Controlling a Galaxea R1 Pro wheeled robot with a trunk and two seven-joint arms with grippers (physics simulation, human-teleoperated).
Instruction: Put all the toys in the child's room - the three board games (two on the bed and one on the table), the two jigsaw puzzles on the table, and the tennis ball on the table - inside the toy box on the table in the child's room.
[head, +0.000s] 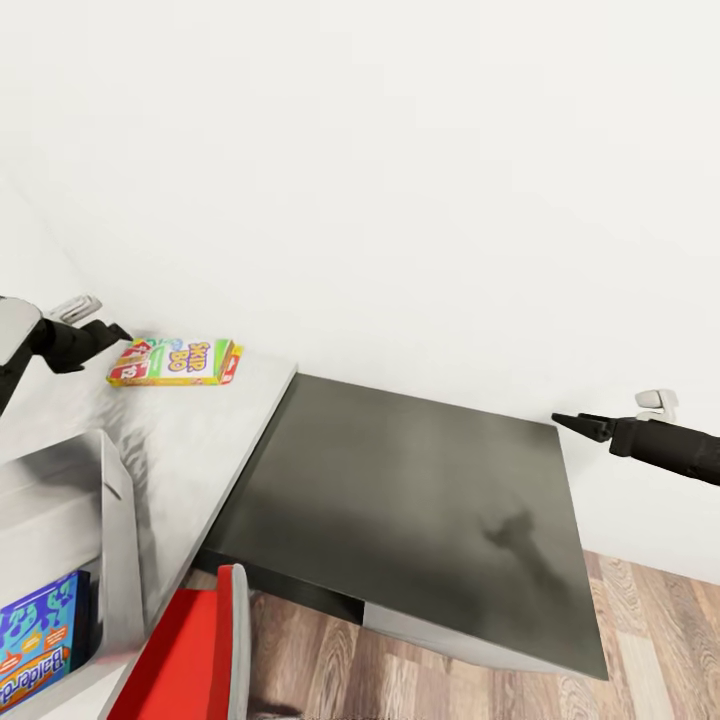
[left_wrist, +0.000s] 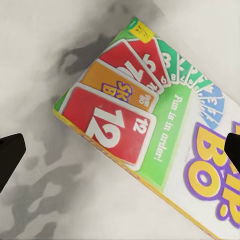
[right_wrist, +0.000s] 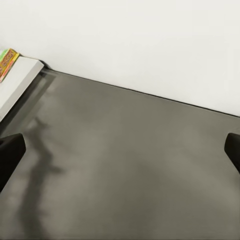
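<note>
The flat yellow-green-red SKIP-BO board game (head: 176, 362) lies on the pale table (head: 190, 440) near the back wall. My left gripper (head: 123, 334) hovers just left of it. In the left wrist view the box (left_wrist: 150, 125) lies below the open gripper (left_wrist: 120, 150), with one dark fingertip (left_wrist: 10, 155) at each side edge and nothing held. The grey toy box (head: 112, 500) stands at the near left with a blue board game (head: 40, 645) inside. My right gripper (head: 558, 419) hangs open over the right edge of the dark corner section (head: 420, 480); its fingertips (right_wrist: 10, 155) are far apart.
A red-and-white chair (head: 190, 650) stands at the table's front edge beside the toy box. Wood-plank floor (head: 640, 640) shows at the lower right. A white wall (head: 400, 180) runs right behind the table. A corner of the SKIP-BO box (right_wrist: 7, 61) shows in the right wrist view.
</note>
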